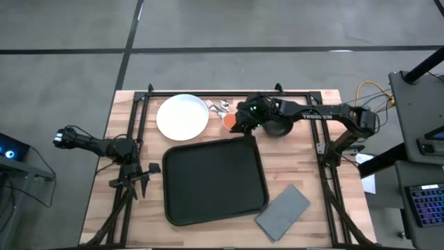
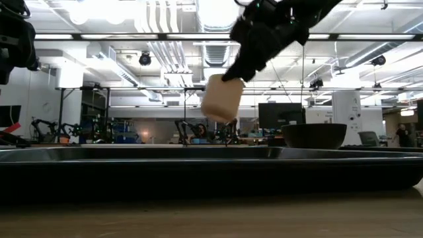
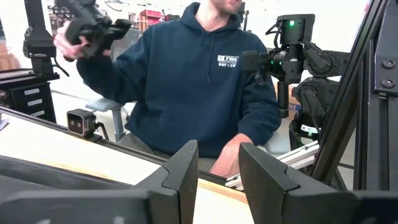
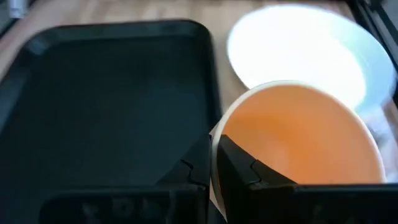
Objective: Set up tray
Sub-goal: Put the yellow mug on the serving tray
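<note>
The large black tray (image 1: pixel 215 180) lies at the table's middle. Just beyond its far edge an orange cup (image 1: pixel 229 121) hangs in the air, with my right gripper (image 1: pixel 237 122) shut on it. In the low view the cup (image 2: pixel 221 98) is well above the tray's rim (image 2: pixel 198 155). The right wrist view looks into the cup (image 4: pixel 305 137), with the tray (image 4: pixel 106 106) and the white plate (image 4: pixel 305 50) below it. My left gripper (image 1: pixel 142 177) waits open at the table's left side, its fingers (image 3: pixel 183 171) holding nothing. My right gripper pinches the cup's rim (image 4: pixel 216 134), with one finger inside the cup and one outside its wall. The fingers come slanting down from the table's right. The cup hangs tilted below them, lifted clear of the table and the tray.
A white plate (image 1: pixel 182 117) lies at the far left of the tray, with cutlery (image 1: pixel 218 106) beside it. A black bowl (image 1: pixel 279 128) stands under my right arm. A grey napkin (image 1: pixel 283 212) lies near the front right. A person (image 3: pixel 199 81) sits at the table's near side.
</note>
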Tool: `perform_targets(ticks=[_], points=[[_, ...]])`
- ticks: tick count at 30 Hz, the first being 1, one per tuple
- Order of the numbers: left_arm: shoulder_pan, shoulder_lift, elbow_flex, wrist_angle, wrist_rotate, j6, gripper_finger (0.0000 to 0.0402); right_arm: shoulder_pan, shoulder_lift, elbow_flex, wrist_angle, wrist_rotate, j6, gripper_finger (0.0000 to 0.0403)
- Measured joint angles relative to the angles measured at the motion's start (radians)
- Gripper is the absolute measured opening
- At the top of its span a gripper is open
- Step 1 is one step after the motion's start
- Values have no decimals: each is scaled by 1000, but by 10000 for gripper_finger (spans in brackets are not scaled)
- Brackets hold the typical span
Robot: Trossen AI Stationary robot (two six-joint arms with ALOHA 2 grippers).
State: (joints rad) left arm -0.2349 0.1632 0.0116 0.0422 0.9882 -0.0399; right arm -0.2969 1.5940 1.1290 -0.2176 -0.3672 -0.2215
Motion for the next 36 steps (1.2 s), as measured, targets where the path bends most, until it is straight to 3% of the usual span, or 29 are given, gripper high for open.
perform_targets(ticks=[15, 23, 36], points=[[0, 0, 0, 0, 0, 0, 98, 143, 24, 74, -12, 32, -24, 9], [0, 0, 0, 0, 0, 0, 98, 185, 160, 224, -92, 105, -46, 9], [0, 0, 0, 0, 0, 0, 98, 202, 404, 496, -201, 109, -109, 8]])
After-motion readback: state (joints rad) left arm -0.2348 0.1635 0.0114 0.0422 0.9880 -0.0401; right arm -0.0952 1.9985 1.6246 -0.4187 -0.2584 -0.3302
